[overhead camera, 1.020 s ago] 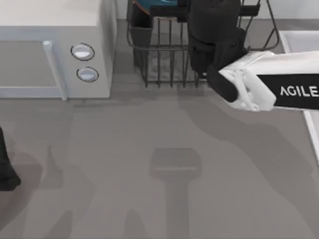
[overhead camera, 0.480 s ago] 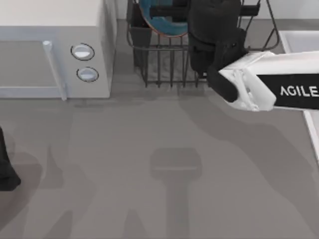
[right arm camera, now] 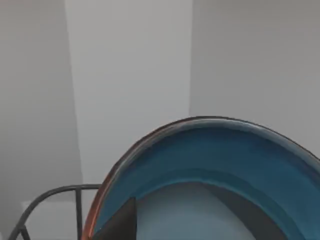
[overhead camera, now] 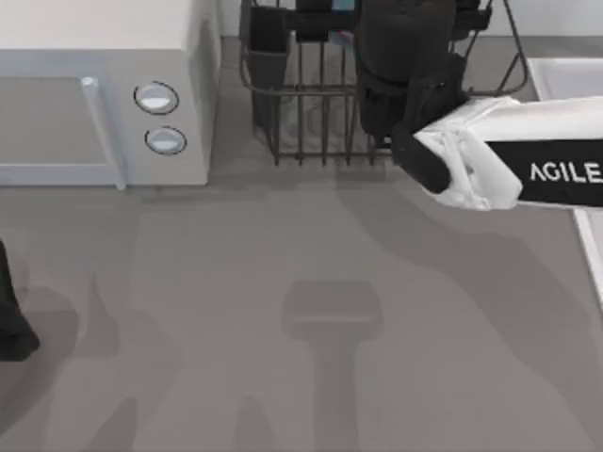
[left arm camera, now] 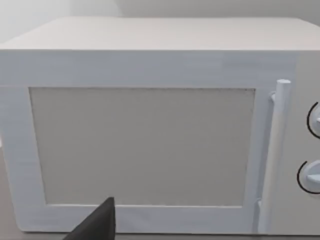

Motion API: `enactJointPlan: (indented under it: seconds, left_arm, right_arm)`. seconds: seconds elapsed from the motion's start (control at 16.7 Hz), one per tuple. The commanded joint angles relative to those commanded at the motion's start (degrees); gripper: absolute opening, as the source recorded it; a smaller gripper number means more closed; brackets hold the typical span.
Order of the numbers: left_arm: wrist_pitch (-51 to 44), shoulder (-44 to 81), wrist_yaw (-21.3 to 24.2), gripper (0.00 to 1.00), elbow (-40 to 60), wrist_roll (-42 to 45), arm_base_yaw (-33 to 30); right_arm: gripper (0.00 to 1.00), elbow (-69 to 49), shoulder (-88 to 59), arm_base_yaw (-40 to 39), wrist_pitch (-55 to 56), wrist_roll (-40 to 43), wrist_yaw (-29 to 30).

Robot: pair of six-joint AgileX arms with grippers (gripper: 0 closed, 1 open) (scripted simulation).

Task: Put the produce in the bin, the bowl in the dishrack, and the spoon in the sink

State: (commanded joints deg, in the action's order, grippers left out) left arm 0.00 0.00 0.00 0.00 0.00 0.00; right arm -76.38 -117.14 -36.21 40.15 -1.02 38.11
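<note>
Tilting bowl over dishrack for racking; right gripper's grip impossible to tell; left arm parked.

the bowl is glazed deep blue inside, with a thin reddish-brown rim. the dishrack is dark metal wire with a dark utensil cup. the microwave is white with pale round knobs. the desk is plain grey. the right arm is white with a black band and white lettering.
</note>
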Motion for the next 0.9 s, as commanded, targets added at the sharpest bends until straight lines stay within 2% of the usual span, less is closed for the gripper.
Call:
enactJointPlan:
  seconds: [0.54,0.9]
  left_arm:
    - [0.0,0.0,0.0,1.0,0.0,0.0,0.0]
    - [0.0,0.0,0.0,1.0,0.0,0.0,0.0]
  right_arm:
    - [1.0,1.7,1.8,-0.1,-0.7,0.1,-0.3]
    - [1.0,19.1,21.6,1.2,-6.9,0.6,-3.1]
